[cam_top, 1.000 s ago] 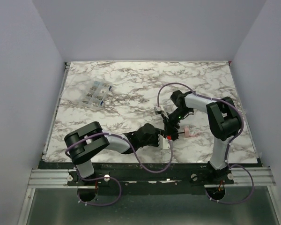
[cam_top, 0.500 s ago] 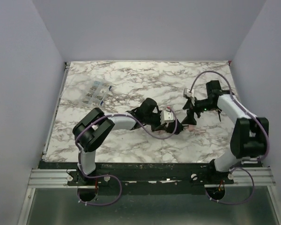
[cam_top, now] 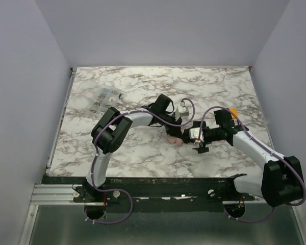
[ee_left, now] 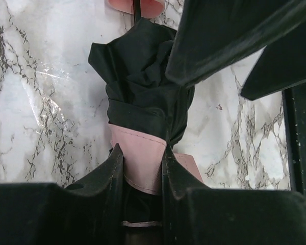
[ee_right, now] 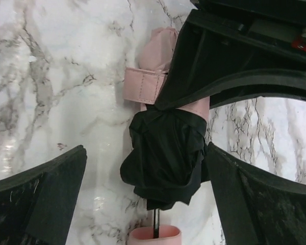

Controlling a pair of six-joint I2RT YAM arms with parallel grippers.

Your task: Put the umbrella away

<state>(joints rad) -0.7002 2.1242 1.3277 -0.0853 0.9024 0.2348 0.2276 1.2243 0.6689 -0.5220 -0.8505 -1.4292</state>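
While my left jaws squeeze shut on the pink cloth of the umbrella [ee_left: 142, 155], my right jaws stand wide open, one on each side of it and not touching it. Just past my left jaws the cloth is bunched up in a black lump [ee_right: 166, 153]. A thin dark shaft [ee_right: 154, 220] sticks out of the lump and ends at the small pink handle [ee_right: 154, 235]. The pink strap [ee_right: 144, 84] is wrapped around the roll.

The umbrella lies flat on the tabletop [ee_left: 41, 76], near the middle, between my two arms.

I think I am in the tidy-up step. One side is held and the other side is not grabbed yet. The shaft shows, so the umbrella does not look fully closed up.

Next, I think my right jaws should come down over the black lump or the handle and close gently. My left jaws must hold tight so the roll does not slide or twist.
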